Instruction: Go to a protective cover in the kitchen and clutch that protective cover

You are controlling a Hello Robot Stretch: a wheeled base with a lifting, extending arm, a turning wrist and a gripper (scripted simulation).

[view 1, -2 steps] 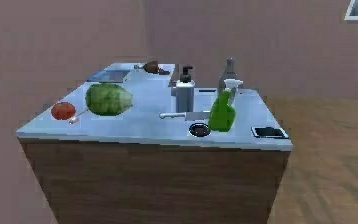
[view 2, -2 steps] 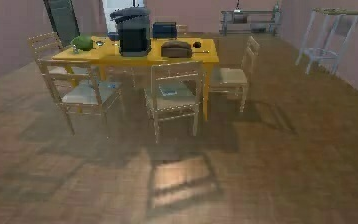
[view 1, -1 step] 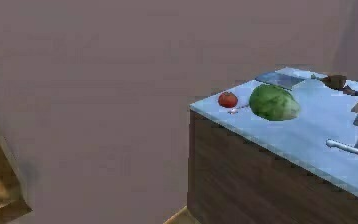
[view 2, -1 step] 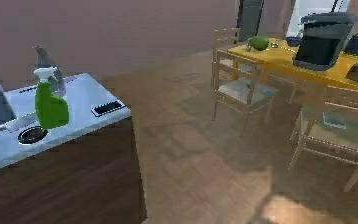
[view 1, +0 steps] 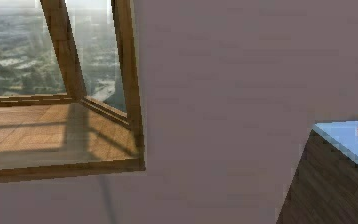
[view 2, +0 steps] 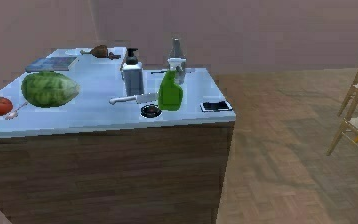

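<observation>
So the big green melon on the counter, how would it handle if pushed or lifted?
The green melon is rounded and rests on the flat countertop with nothing against it, so a push would probably roll it. It is the bulkiest thing there, so likely heavy. Its rind looks smooth, so it may be slippery to grip.

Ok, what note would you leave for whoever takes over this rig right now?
Robot stands beside a wood-sided counter with a pale blue top. On it: a round green striped melon, a green plastic spray bottle, a grey pump dispenser, a flat dark rectangular thing near the corner. Which is the protective cover I cannot tell. Done: counter reached. Left: find the cover, grasp it.
</observation>
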